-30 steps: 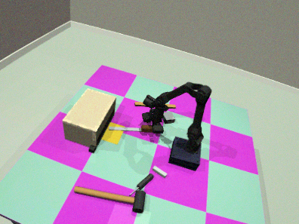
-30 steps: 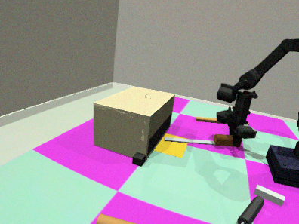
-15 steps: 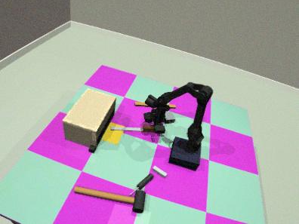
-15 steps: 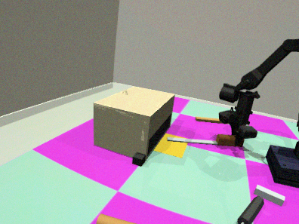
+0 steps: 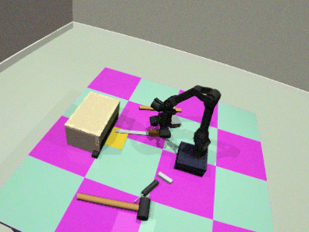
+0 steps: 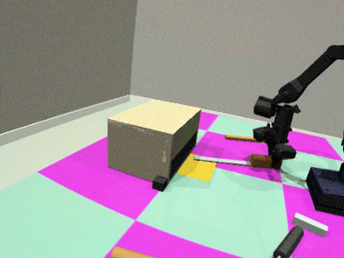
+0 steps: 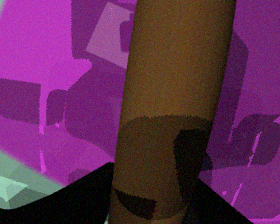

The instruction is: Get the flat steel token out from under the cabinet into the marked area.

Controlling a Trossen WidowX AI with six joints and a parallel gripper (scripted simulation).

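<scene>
The cabinet (image 5: 91,114) (image 6: 139,147) stands at the left, its dark lower front facing the arm. The yellow marked area (image 5: 118,141) (image 6: 200,173) lies in front of it. The steel token is not visible in any view. My gripper (image 5: 160,133) (image 6: 273,161) (image 7: 150,177) is shut on the brown handle of a long tool. The tool's thin pale blade (image 5: 134,132) (image 6: 223,161) points at the cabinet. Its tip is over the far part of the yellow area, outside the cabinet. The tool is low and roughly level; whether it touches the table is unclear.
A small black block (image 5: 95,154) (image 6: 160,182) sits at the cabinet's near corner. An orange-brown stick (image 5: 146,108) (image 6: 236,137) and a grey piece (image 5: 176,122) lie behind the gripper. A hammer (image 5: 109,202), a screwdriver (image 5: 150,187) and a white block (image 5: 165,177) (image 6: 310,224) lie nearer the top camera.
</scene>
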